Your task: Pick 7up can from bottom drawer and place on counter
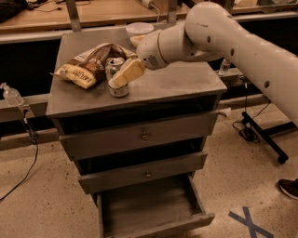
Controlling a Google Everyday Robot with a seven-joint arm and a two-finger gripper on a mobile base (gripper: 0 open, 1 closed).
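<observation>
The white robot arm (223,32) reaches in from the upper right and slopes down leftward over the grey drawer cabinet. The cabinet's flat grey top, the table (181,83), shows a dull, scuffed sheen. Low in the cabinet the bottom drawer (149,209) stands pulled out, its plank-like floor bare. Above it are two grey drawer fronts with small round knobs, the upper (139,137) and the lower (144,173), each pulled slightly forward with a dark gap above it. Behind the cabinet runs a light wooden top (102,9). On the left part of the table lies a crumpled brown snack bag (84,69), and at the back edge sits a white bowl (138,29). The 7up can (118,91) stands upright on the table near its front edge, just right of the bag and touching it or nearly so. The pincer (122,76) is at the can, its tan end slanting across the can's front side; it is open and does not clamp the can. On the speckled floor to the right lies a blue tape cross (249,222).
</observation>
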